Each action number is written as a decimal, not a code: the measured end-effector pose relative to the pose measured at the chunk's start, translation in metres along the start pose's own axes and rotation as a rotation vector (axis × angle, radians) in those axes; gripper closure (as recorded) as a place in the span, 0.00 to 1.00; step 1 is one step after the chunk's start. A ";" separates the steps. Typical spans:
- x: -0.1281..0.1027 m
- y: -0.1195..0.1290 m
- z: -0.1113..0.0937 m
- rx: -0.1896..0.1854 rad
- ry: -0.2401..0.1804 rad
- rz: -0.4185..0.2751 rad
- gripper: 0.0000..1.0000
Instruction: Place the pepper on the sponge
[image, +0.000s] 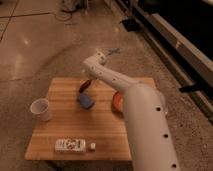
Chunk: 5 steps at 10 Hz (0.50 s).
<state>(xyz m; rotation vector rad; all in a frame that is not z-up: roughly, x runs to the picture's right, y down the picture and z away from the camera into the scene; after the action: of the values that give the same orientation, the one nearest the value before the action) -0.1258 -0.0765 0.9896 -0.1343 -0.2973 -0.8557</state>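
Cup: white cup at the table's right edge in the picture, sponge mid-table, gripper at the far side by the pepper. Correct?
Not quite. The camera view shows the white cup near the left edge of the table, not the right. The rest holds: the sponge is mid-table, and the gripper is at the far side by the pepper.

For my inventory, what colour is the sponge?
The sponge is light blue, camera view; the gripper is just behind it, by the pepper.
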 end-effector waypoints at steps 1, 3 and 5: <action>-0.004 -0.003 0.008 -0.009 0.004 -0.027 0.20; -0.008 -0.004 0.023 -0.034 0.016 -0.071 0.20; -0.013 -0.004 0.036 -0.057 0.028 -0.114 0.20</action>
<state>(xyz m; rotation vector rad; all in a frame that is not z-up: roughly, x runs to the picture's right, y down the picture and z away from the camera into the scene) -0.1437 -0.0613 1.0201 -0.1598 -0.2567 -0.9787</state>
